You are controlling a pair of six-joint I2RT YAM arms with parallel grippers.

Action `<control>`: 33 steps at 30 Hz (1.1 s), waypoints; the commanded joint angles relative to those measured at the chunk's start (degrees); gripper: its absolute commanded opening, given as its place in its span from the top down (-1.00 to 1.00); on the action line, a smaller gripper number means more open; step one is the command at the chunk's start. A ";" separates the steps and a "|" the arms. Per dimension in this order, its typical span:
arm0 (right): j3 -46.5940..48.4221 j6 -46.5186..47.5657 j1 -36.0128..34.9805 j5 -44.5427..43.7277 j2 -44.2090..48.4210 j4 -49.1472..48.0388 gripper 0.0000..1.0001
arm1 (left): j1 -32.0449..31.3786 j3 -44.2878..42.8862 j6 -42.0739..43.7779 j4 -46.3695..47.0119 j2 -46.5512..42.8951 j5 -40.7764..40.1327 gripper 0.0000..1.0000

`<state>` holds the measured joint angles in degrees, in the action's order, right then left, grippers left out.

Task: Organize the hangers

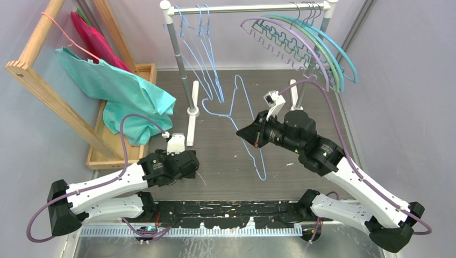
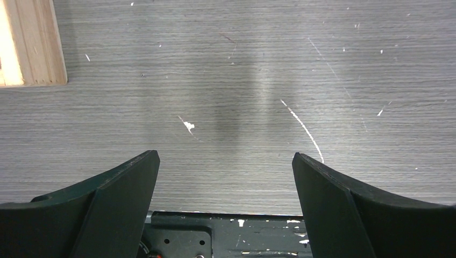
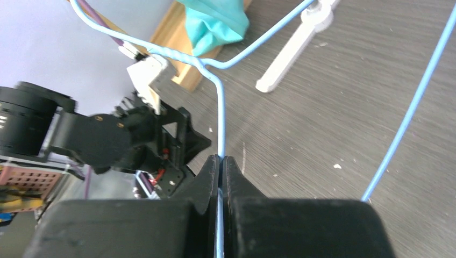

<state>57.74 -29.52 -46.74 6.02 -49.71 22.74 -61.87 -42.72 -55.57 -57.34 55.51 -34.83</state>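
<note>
My right gripper (image 1: pixel 243 132) is shut on a light-blue wire hanger (image 1: pixel 234 97), held tilted over the middle of the table. In the right wrist view the wire (image 3: pixel 220 118) runs straight between the closed fingertips of the gripper (image 3: pixel 221 159). Three more light-blue wire hangers (image 1: pixel 201 48) hang at the left end of the rail (image 1: pixel 242 8). Arched purple (image 1: pixel 279 29), green (image 1: pixel 334 62) and teal (image 1: pixel 347 59) hangers with notched bars hang at its right end. My left gripper (image 1: pixel 193 161) is open and empty, low over the bare table (image 2: pixel 226 161).
A wooden frame (image 1: pixel 37 80) at the left carries a thin pink hanger (image 1: pixel 64 35) with a teal garment (image 1: pixel 123 91) and a red cloth (image 1: pixel 94 37), over a wooden tray (image 1: pixel 107 145). The rail's white feet (image 1: pixel 192 115) stand on the table.
</note>
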 commanded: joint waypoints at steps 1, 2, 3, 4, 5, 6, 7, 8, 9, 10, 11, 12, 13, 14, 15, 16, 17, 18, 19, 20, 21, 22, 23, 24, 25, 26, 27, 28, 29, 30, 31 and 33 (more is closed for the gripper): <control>9.28 0.09 1.04 5.71 -2.05 -2.68 0.98 | 0.17 -2.97 0.99 -0.88 -1.86 -3.27 -0.96; 10.23 0.19 1.17 5.78 -2.54 -2.58 0.98 | 0.17 -2.87 1.01 -1.02 -2.26 -3.40 -0.96; 10.88 0.30 1.41 5.72 -2.95 -2.47 0.98 | 0.14 -2.77 1.02 -1.16 -2.63 -3.50 -0.96; 11.43 0.22 1.72 5.62 -3.28 -2.44 0.98 | 0.16 -2.59 0.93 -1.18 -3.02 -3.55 -0.96; 11.86 0.17 2.07 5.45 -3.55 -2.51 0.98 | 0.17 -2.31 0.84 -1.27 -3.43 -3.56 -0.96; 12.25 -0.14 2.46 5.21 -3.80 -2.82 0.98 | 0.12 -2.08 0.77 -1.32 -3.79 -3.57 -0.96; 12.38 -0.75 2.94 5.03 -4.05 -3.68 0.98 | 0.16 -1.95 0.65 -1.35 -4.15 -3.58 -0.96; 12.31 -1.62 3.59 5.05 -4.34 -5.59 0.98 | 0.12 -1.79 0.48 -1.48 -4.47 -3.58 -0.96; 12.24 -2.48 4.10 5.43 -4.77 -7.30 0.98 | 0.16 -1.69 0.34 -1.56 -4.77 -3.52 -0.96; 12.30 -3.33 4.71 5.85 -5.37 -9.24 0.98 | 0.17 -1.59 0.33 -1.50 -5.11 -3.50 -0.96; 12.53 -4.26 5.42 6.48 -6.21 -11.06 0.98 | 0.17 -1.58 0.28 -1.47 -5.35 -3.47 -0.96; 12.75 -5.38 6.27 7.98 -7.17 -13.39 0.98 | 0.14 -1.58 0.33 -1.46 -5.49 -3.56 -0.96; 12.85 -6.87 7.35 9.69 -8.14 -16.15 0.98 | 0.16 -1.62 0.34 -1.53 -5.64 -3.62 -0.96; 12.90 -8.84 8.86 11.40 -9.19 -19.06 0.98 | 0.17 -1.70 0.32 -1.71 -5.65 -3.69 -0.96; 12.93 -10.99 10.23 13.09 -10.20 -22.26 0.98 | 0.16 -1.86 0.34 -1.90 -5.66 -3.87 -0.96; 13.18 -12.94 11.60 14.26 -11.12 -24.70 0.98 | 0.10 -1.99 0.37 -2.22 -5.59 -3.99 -0.96; 13.67 -14.48 12.99 15.18 -12.65 -26.89 0.98 | 0.15 -2.14 0.42 -2.67 -5.57 -4.15 -0.96; 14.34 -15.77 14.36 15.88 -13.75 -28.81 0.98 | 0.15 -2.32 0.30 -2.99 -5.47 -4.19 -0.96; 15.04 -16.99 15.91 16.69 -14.72 -30.77 0.98 | 0.17 -2.49 0.29 -3.29 -5.48 -4.19 -0.96; 15.89 -19.28 17.49 18.03 -15.90 -33.17 0.98 | 0.17 -2.49 0.34 -3.56 -5.62 -4.24 -0.96; 16.55 -21.19 18.95 19.54 -16.99 -35.52 0.98 | 0.17 -2.46 0.25 -3.76 -5.70 -4.27 -0.96; 17.23 -23.14 20.42 21.02 -18.26 -38.15 0.98 | 0.12 -2.33 0.20 -3.98 -5.87 -4.40 -0.96; 17.87 -25.13 21.58 22.31 -19.45 -40.75 0.98 | 0.16 -2.14 0.08 -4.15 -6.03 -4.49 -0.96; 18.63 -26.74 22.71 23.18 -20.54 -43.08 0.98 | 0.16 -1.92 -0.01 -4.20 -6.28 -4.62 -0.96; 19.50 -27.81 23.16 23.78 -21.66 -44.75 0.98 | 0.17 -1.73 -0.13 -4.26 -6.51 -4.65 -0.96; 20.57 -28.49 23.33 23.96 -22.77 -45.86 0.98 | 0.16 -1.53 -0.20 -4.21 -6.69 -4.80 -0.96; 21.66 -28.90 23.38 24.10 -23.78 -46.68 0.98 | 0.15 -1.43 -0.28 -4.16 -6.83 -4.85 -0.96; 22.45 -29.43 23.32 24.00 -24.70 -47.41 0.98 | 0.17 -1.33 -0.30 -4.18 -6.92 -4.89 -0.96; 23.06 -30.13 23.33 23.62 -25.60 -48.20 0.98 | 0.17 -1.32 -0.32 -4.16 -6.98 -4.90 -0.96; 23.58 -30.84 23.36 23.40 -26.60 -49.29 0.98 | 0.16 -1.29 -0.28 -4.24 -6.98 -4.97 -0.96; 24.24 -31.53 23.36 23.22 -27.65 -50.03 0.98 | 0.17 -1.30 -0.26 -4.27 -6.99 -4.97 -0.96; 25.33 -32.62 23.32 22.90 -29.76 -51.26 0.98 | 0.10 -1.29 -0.32 -4.39 -6.98 -4.99 -0.96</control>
<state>78.72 -57.58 -23.14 27.51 -77.10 -18.96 -61.87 -43.48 -54.92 -61.10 49.30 -37.36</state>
